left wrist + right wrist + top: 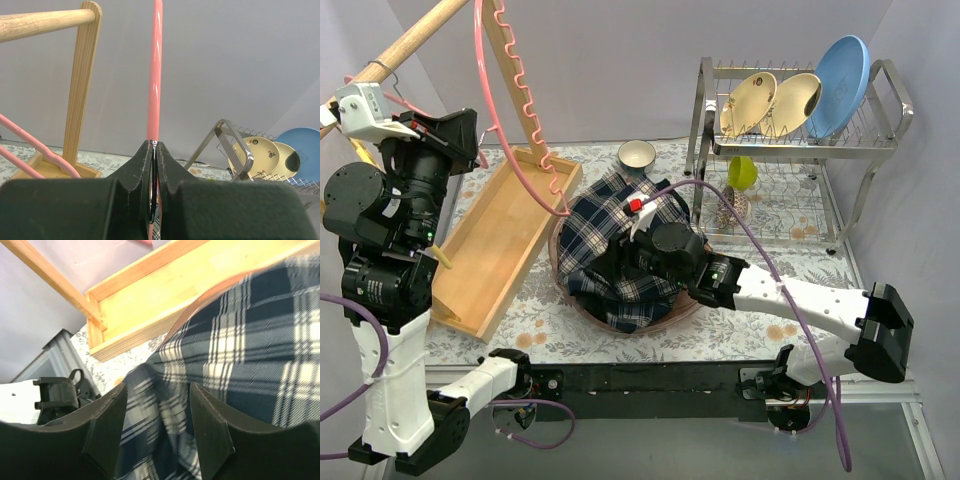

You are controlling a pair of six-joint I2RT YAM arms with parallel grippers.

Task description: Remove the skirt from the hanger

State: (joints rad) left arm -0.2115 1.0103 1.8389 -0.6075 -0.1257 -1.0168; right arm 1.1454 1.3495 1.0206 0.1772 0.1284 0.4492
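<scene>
The navy and white plaid skirt [615, 225] lies bunched in a round brown basket [582, 312] at mid table. The pink hanger [492, 120] is held up at the far left, bare of the skirt along the part that shows, its lower end reaching down to the skirt's left edge. My left gripper [468, 128] is shut on the hanger's metal hook, jaws pressed together [155, 146]. My right gripper [618, 262] is low over the skirt, open, with a raised fold of skirt [155, 390] between its fingers [107, 425].
A wooden tray [500, 235] lies tilted left of the basket. A wooden rail [410, 40] crosses the top left. A dish rack [860, 150] with plates stands at the back right, with a white bowl [637, 154] and a green cup [742, 172] near it.
</scene>
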